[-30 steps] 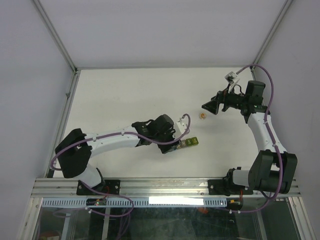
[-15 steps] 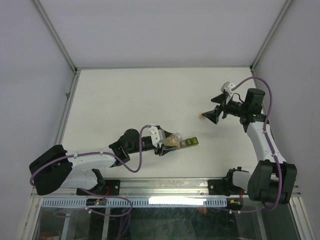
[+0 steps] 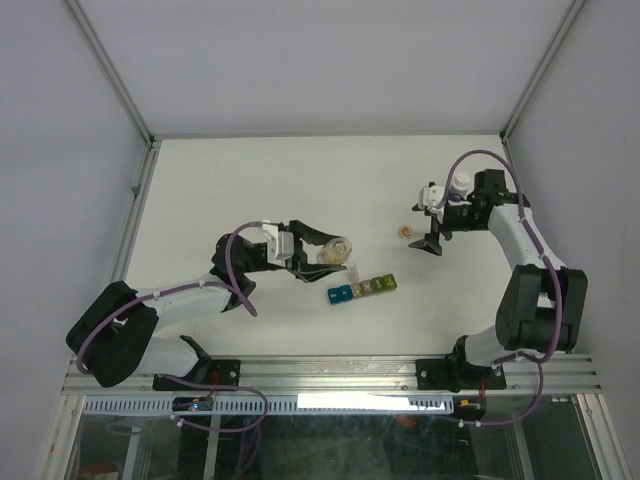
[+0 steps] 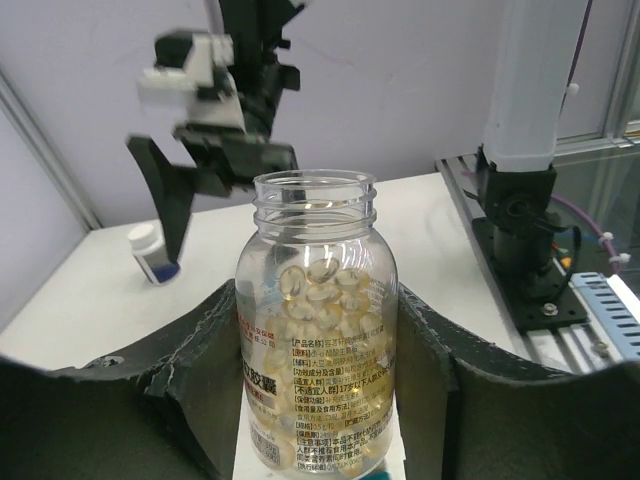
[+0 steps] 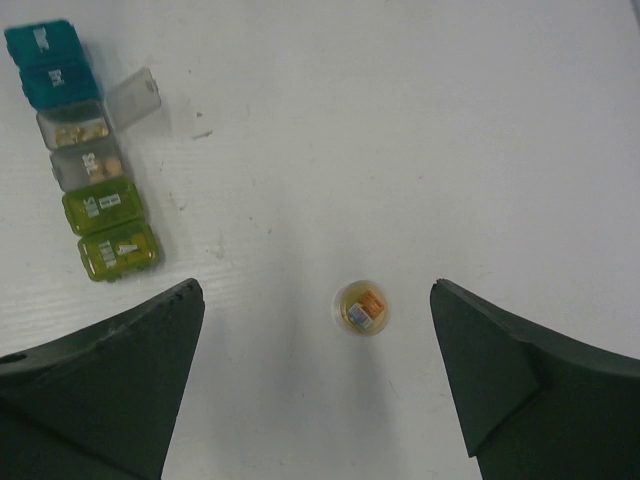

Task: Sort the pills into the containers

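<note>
Pinching the open pill bottle (image 3: 338,249), left tool (image 4: 320,310) hovers by the containers (image 5: 100,205); one open cell (image 5: 62,122) shows pills (image 5: 85,132). Right tool (image 5: 315,285) spread; most sorting likely remains.

My left fingers (image 4: 200,390) cover both flanks of the open capsule bottle (image 4: 315,300); its base falls below the edge, its label too fine to read. From my right wrist, the pills (image 5: 78,131) in the grey cells of the organiser (image 5: 100,205) are uncountable smudges.
</note>
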Controlling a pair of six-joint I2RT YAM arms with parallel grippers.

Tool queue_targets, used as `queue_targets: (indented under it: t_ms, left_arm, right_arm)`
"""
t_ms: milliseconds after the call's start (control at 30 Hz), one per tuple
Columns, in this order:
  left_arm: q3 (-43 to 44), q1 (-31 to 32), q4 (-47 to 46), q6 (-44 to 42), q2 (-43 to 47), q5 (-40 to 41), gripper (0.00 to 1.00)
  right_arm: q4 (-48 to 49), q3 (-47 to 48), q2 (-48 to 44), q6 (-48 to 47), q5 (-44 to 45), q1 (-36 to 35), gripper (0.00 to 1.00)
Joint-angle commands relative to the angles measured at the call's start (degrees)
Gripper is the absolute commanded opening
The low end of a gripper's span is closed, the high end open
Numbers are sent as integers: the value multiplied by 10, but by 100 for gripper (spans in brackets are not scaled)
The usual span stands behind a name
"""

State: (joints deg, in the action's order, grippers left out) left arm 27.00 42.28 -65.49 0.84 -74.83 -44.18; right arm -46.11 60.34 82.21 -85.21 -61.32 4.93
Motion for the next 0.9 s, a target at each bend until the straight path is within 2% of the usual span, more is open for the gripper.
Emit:
queue_targets:
  t_ms: [0, 133, 233, 367, 467, 667, 867]
  left_arm:
    - [65, -29, -10, -21, -19, -76, 0]
    - [137, -45, 14, -60, -60, -85, 0]
    - [200, -53, 63, -80, -95, -98, 0]
    - [235, -60, 93, -95, -110, -105, 0]
    - [226, -61, 117, -106, -110, -103, 0]
    - [152, -63, 7, -48, -117, -94, 0]
    - [155, -72, 15, -42, -147, -82, 0]
  right_arm:
    - [-104, 62, 70, -184, 47, -7, 99]
    - [-125, 123, 152, -214, 76, -16, 97]
    - [-126, 170, 209, -194, 79, -17, 93]
    - [-124, 197, 254, -176, 92, -23, 89]
    - [-97, 201, 271, -143, 114, -36, 88]
    - [-84, 209, 298, -112, 157, -52, 89]
    - [-61, 205, 309, -88, 179, -53, 87]
